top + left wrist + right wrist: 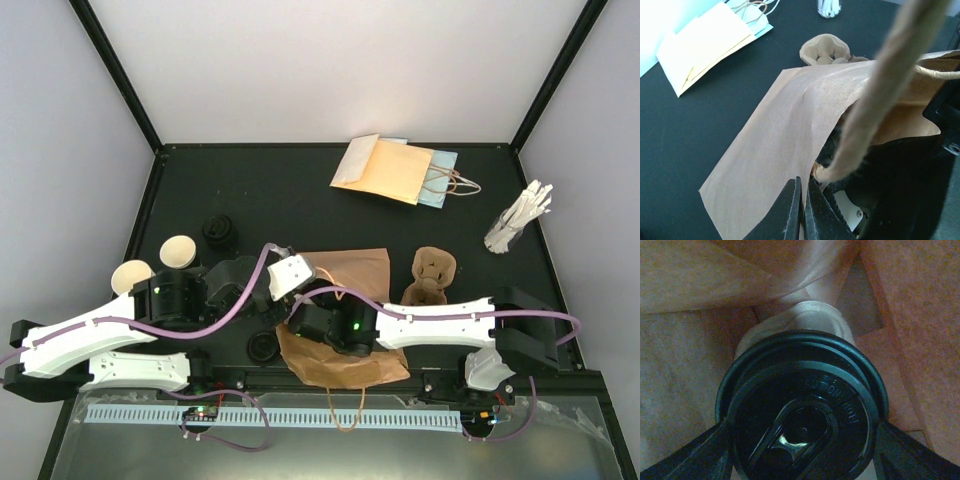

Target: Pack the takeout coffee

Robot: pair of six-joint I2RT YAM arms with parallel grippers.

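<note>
Paper bag (345, 268) lies mid-way along the table's (300, 190) near edge. Your left gripper (803, 189), jaws together, pinches its top wall to hold the mouth agape. Your right gripper (800, 442) reaches inside, clamped on a lidded cup (802, 390) for placing. An open cup (180, 250) and a second open cup (131, 276) wait near the left edge.
</note>
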